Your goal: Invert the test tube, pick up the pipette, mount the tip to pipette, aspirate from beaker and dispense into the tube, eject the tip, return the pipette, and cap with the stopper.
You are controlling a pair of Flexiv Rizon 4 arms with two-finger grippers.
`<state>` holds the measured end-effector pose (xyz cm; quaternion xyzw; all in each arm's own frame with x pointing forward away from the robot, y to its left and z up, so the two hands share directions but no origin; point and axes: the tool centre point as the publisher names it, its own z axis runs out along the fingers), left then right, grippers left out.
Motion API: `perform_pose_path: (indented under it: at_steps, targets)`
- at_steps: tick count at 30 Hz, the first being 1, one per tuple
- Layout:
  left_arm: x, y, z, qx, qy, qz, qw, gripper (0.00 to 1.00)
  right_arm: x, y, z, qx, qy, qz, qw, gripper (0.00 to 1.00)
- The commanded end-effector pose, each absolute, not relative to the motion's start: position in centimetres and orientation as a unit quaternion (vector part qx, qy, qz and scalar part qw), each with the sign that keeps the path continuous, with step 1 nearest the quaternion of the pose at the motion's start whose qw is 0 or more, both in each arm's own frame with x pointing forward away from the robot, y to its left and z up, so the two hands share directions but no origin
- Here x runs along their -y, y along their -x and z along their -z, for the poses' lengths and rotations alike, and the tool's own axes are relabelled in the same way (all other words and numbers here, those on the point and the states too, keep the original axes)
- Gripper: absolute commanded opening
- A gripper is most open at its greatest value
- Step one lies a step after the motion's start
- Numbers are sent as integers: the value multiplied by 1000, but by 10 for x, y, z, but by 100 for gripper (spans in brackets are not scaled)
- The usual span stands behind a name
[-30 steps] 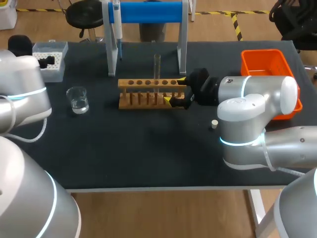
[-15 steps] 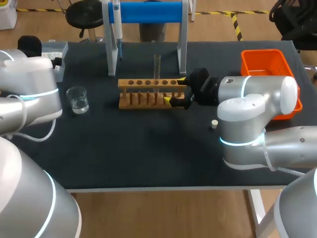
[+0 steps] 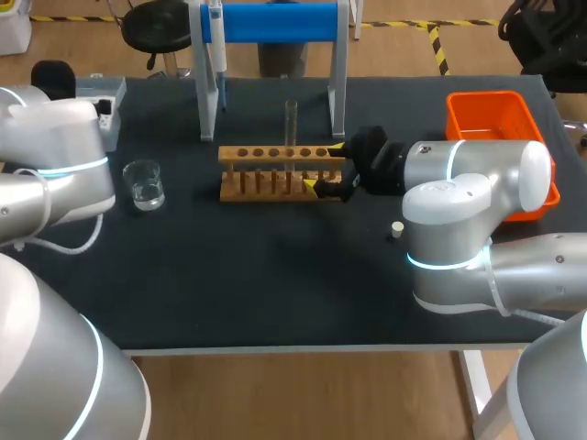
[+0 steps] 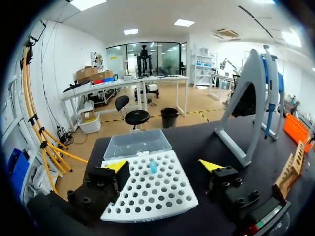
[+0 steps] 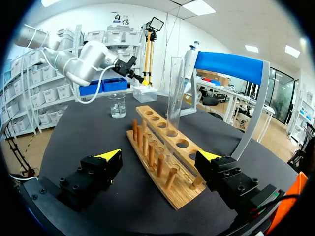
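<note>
The stopper (image 3: 397,229) lies alone on the surface (image 3: 275,284), small, light and likely to roll. Behind it my right hand (image 3: 323,166) sits with fingers apart either side of the wooden rack's (image 3: 275,174) end, gripping nothing. The test tube (image 3: 291,117) stands upright in a rack hole. It looks like thin glass, slick and fragile, best pinched gently at mid-height. The beaker (image 3: 144,183) holds clear liquid. Farther off, my left hand (image 4: 163,165) hovers, fingers spread, over the tip box (image 4: 147,196). The pipette (image 3: 216,41) hangs on its stand (image 3: 275,23); it seems rigid, best taken by the handle.
</note>
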<state>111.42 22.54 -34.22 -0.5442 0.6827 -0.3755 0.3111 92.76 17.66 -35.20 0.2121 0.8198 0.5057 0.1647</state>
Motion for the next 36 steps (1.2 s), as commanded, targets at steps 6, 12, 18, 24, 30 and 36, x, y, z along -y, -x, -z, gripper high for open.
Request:
perform_pose_path:
  at_steps: [6, 12, 18, 24, 30, 36]
  targets:
    - [-227, -1123, 349, -682, 545, 377, 308, 57, -176, -928, 351, -821, -211, -505, 163, 100]
    - [-229, -1127, 352, -680, 549, 377, 306, 55, -176, -928, 351, -821, -211, -505, 163, 100]
    - [-230, -1130, 354, -678, 550, 378, 306, 51, -176, -928, 351, -821, -211, -505, 163, 100]
    - [-230, -1135, 356, -679, 550, 379, 305, 54, -176, -928, 351, -821, -211, -505, 163, 100]
    - [-231, -1138, 358, -680, 549, 380, 304, 52, -176, -928, 351, -821, -211, -505, 163, 100]
    - [-231, -1140, 361, -679, 550, 380, 303, 53, -176, -928, 351, -821, -211, -505, 163, 100]
